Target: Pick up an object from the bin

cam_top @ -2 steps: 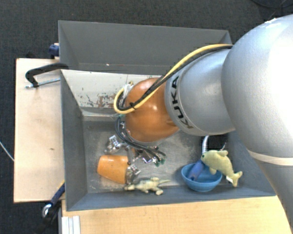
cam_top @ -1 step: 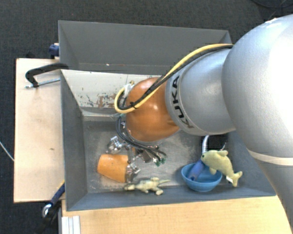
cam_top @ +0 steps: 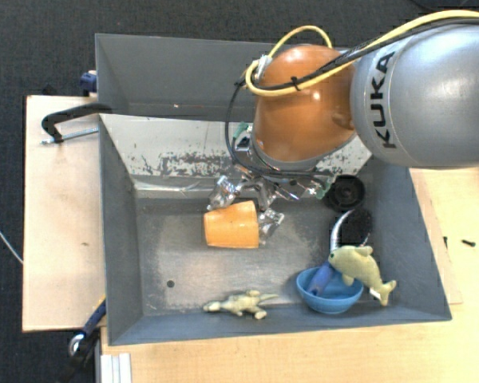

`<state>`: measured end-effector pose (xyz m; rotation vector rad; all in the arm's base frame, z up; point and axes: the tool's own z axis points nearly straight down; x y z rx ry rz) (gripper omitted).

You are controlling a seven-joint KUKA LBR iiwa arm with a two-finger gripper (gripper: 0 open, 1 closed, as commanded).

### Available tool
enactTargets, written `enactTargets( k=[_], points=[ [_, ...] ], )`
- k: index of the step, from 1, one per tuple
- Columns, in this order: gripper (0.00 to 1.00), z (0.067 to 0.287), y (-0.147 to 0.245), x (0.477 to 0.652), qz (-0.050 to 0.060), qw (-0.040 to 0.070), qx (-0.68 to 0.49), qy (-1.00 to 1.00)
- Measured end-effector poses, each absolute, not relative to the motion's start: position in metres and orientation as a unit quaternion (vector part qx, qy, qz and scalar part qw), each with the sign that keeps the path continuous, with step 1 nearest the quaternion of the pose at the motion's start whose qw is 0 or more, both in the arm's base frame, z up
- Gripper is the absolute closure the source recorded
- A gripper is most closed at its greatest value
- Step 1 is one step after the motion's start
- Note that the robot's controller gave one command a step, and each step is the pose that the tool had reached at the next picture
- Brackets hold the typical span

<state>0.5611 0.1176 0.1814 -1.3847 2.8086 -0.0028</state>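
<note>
An orange cup (cam_top: 231,227) lies on its side near the middle of the bin. My gripper (cam_top: 247,206) is right over its far edge. One metal finger (cam_top: 224,190) is at the cup's upper left and the other sits beside the cup's right end. The fingers are apart, so the gripper is open, and the cup rests on the bin floor.
A yellow toy dolphin (cam_top: 365,269) leans on a blue bowl (cam_top: 327,295) at the front right. A tan toy lizard (cam_top: 239,303) lies at the front wall. Two black round things (cam_top: 345,191) (cam_top: 353,227) sit by the right wall. The orange-covered wrist hangs over the back of the bin.
</note>
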Motion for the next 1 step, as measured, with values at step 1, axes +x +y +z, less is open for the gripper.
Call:
enactTargets(
  k=[1],
  points=[
    [1.0, 0.263, 0.1202, 0.5528, -0.001, 0.008, -0.437, 0.9]
  ],
)
